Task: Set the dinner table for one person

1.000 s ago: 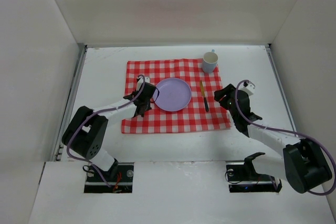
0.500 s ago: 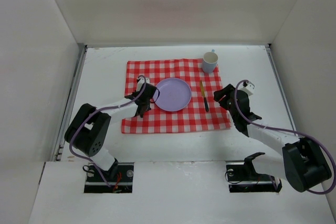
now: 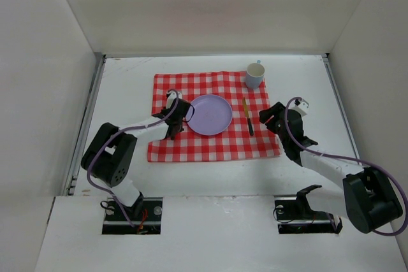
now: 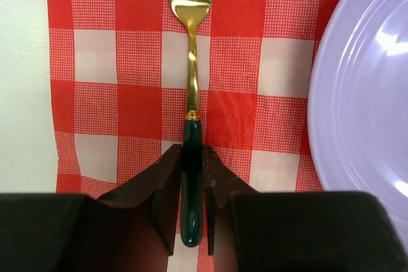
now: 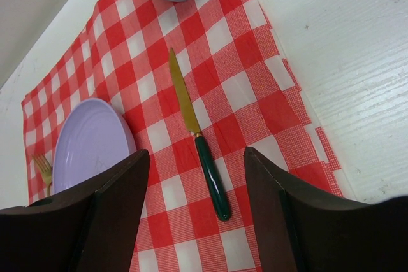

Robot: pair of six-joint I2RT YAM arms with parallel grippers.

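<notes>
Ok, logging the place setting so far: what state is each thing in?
fork: flat on cloth, handle gripped by left tool
knife: flat on cloth, free
plate: upright, empty
mug: upright
cloth: spread out on dinner table
left tool: shut on fork
right tool: open, empty

A gold-bladed knife with a dark green handle (image 5: 197, 135) lies on the red-and-white checked cloth (image 5: 242, 93), apart from the round lavender plate (image 5: 89, 144) to its left. The right gripper (image 5: 196, 154) has its dark fingers (image 5: 115, 208) spread wide, above the table to the right of the knife.
</notes>
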